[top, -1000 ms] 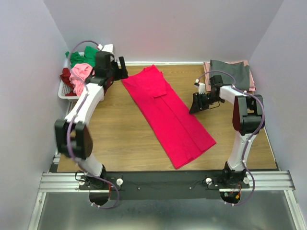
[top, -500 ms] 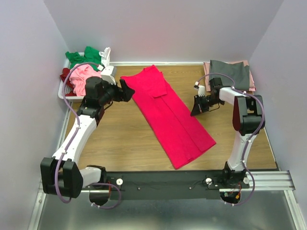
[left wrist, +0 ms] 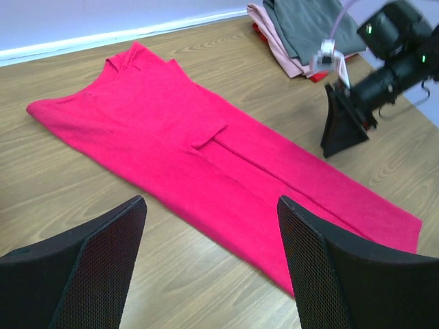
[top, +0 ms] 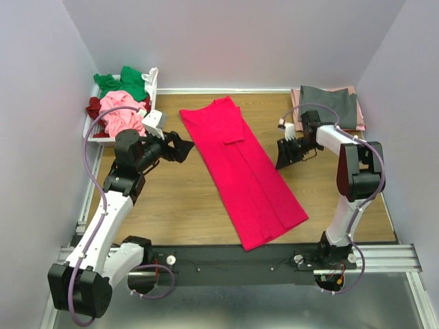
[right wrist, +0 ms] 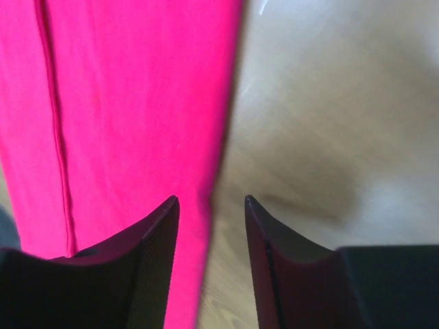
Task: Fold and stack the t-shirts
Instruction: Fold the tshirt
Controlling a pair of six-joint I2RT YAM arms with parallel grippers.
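We've got the crimson tee [top: 243,175] lying as a long folded strip, slanting across the table [top: 171,205] from far middle to near right. The right gripper [top: 285,156] sits low at its right edge, fingers [right wrist: 154,260] apart with nothing pinched. The left gripper [top: 184,147] hovers just off the left edge near the collar end, spread wide and empty.

Here's the risk as we judge it. Those right fingers straddle only the very edge, so closing here could catch one layer and peel the fold open, or miss the cloth altogether. And a one-sided pull could skew the strip.

The right wrist view shows that edge running between the fingers, which the overhead can't resolve. Only the overhead shows the basket [top: 92,133] of loose tees [top: 122,113] at far left. The left wrist view gives the stack [left wrist: 309,31] layer by layer.
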